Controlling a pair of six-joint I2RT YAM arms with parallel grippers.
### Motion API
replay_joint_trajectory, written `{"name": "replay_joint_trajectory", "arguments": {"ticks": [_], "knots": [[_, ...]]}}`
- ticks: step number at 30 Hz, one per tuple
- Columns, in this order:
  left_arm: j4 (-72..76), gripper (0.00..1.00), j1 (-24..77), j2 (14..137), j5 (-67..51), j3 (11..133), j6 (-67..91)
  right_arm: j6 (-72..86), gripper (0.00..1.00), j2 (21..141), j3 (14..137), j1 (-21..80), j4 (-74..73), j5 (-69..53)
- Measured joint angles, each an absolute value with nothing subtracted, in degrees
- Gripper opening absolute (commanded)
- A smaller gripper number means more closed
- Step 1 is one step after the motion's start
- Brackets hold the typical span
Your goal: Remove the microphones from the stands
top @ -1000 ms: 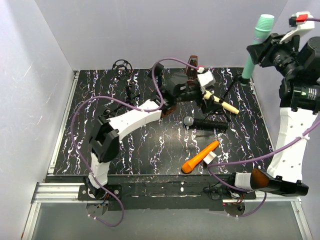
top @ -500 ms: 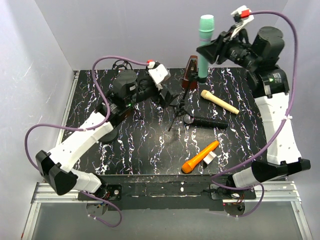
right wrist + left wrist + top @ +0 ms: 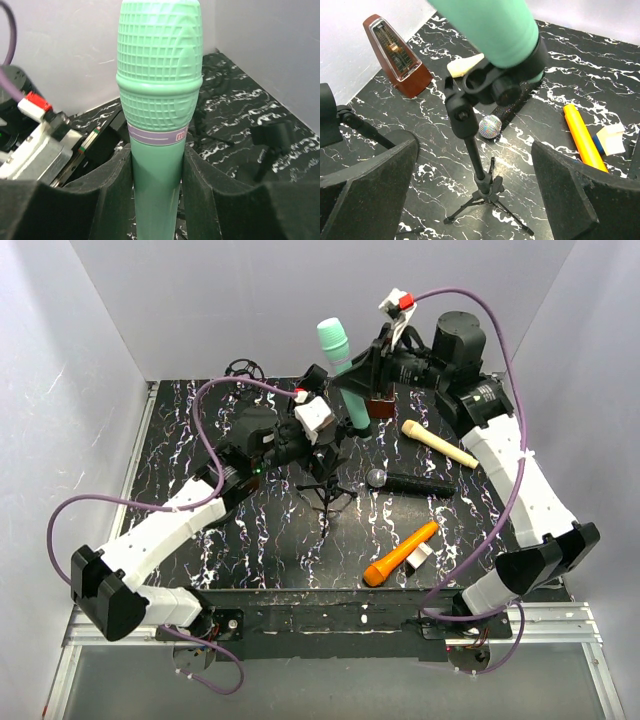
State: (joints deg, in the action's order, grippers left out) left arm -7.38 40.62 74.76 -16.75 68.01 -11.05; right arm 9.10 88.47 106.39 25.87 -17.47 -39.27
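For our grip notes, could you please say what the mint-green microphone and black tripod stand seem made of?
The mint-green microphone looks like matte plastic: moulded grid head, no glint. The black tripod stand is probably painted metal tube, faintly shiny.

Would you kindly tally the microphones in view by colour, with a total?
green microphone: 1
black microphone: 1
cream microphone: 1
orange microphone: 1
Total: 4
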Motion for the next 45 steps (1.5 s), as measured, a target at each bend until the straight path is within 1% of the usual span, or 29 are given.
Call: {"name": "replay_joint_trajectory", "arguments": {"ticks": [6,10,11,13,18,22,25,27,29,34,37,38,41,44,45], "knots": [[-10.07,0.98,40.32,70.48,-15.97,69.08,-9.89,6.63,0.01,85.8,101.62,28.18,-14.57,-42.83],[-10.22,0.98,39.38,69.56,-15.7,74.06,-6.2,5.28,0.01,85.01,100.47,28.67,-14.39,-44.36],[-10.02,0.98,39.03,69.73,-15.88,75.61,-5.17,5.08,0.03,84.79,100.14,28.77,-14.31,-44.6],[-9.5,0.98,38.35,70.35,-16.58,78.67,-2.63,4.49,0.1,84.34,99.42,28.95,-13.89,-45.08],[-9.02,0.98,36.91,73.67,-19.64,85.73,2.44,3.29,0.4,83.92,98.78,28.99,-13.85,-47.22],[-10.48,0.98,35.48,76.34,-23.09,88.75,6.68,0.64,0.64,83.85,98.56,28.84,-14.0,-49.01],[-11.64,0.98,34.7,77.73,-25.47,89.12,9.74,-2.61,0.75,83.4,95.77,27.97,-15.94,-48.42],[-13.15,0.98,34.48,79.0,-26.96,89.1,11.29,-3.9,0.75,83.18,93.49,27.53,-16.51,-47.4],[-13.5,0.98,34.39,80.38,-28.12,89.1,12.56,-5.02,0.74,83.07,92.12,27.0,-17.67,-46.46],[-13.1,0.97,34.15,82.56,-30.02,89.36,14.09,-6.92,0.63,82.91,91.44,26.57,-20.99,-45.06],[-13.39,0.95,34.22,83.24,-30.26,90.32,14.17,-7.14,0.51,82.52,90.48,26.55,-20.95,-44.99],[-13.56,0.94,34.3,83.37,-30.22,90.63,14.13,-7.18,0.47,82.15,89.8,26.65,-20.97,-44.95],[-14.44,0.86,34.52,83.74,-30.46,91.79,13.67,-7.49,0.38,81.17,88.29,27.09,-20.56,-44.8],[-15.51,0.77,34.63,83.9,-30.63,92.86,13.08,-7.9,0.35,80.05,86.54,27.14,-19.18,-44.47],[-15.0,0.73,34.52,83.83,-29.06,93.38,12.97,-8.38,0.34,79.48,85.84,27.07,-19.07,-44.8]]}}
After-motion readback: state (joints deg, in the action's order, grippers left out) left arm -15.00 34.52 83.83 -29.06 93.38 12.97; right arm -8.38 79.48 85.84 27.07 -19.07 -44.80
